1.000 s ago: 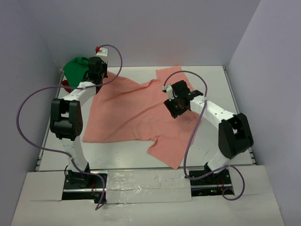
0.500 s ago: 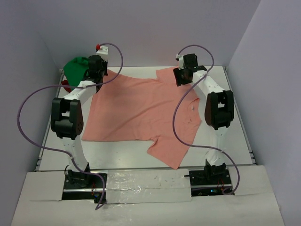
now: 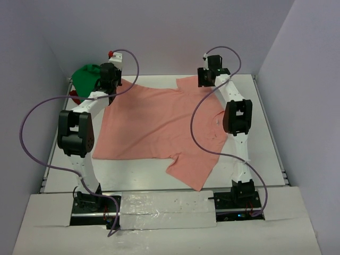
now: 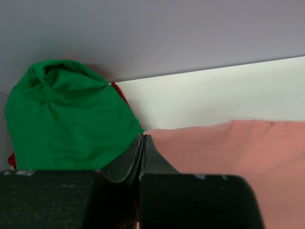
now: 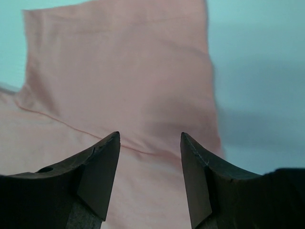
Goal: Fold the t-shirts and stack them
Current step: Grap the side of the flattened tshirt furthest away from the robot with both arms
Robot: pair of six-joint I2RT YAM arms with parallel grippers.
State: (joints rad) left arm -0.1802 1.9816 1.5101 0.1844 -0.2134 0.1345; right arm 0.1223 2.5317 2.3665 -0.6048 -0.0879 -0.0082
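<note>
A salmon-pink t-shirt (image 3: 159,122) lies spread flat across the table. My left gripper (image 3: 110,81) is at its back left corner, jaws shut on the cloth's edge, which runs right up to the tips (image 4: 143,137). A bunched green t-shirt (image 3: 85,78) sits just left of that gripper, with a sliver of the dark red t-shirt (image 3: 74,98) beside it. My right gripper (image 3: 205,81) hangs open above the pink shirt's back right sleeve (image 5: 128,71), and nothing is between its fingers (image 5: 102,167).
The grey back wall stands close behind both grippers. Bare white table (image 3: 255,122) shows to the right of the shirt and along its front left. Purple cables loop from both arms.
My right arm has swung from the shirt's middle to its back right sleeve, jaws open. The pink shirt now lies flatter. The left arm has not moved.
</note>
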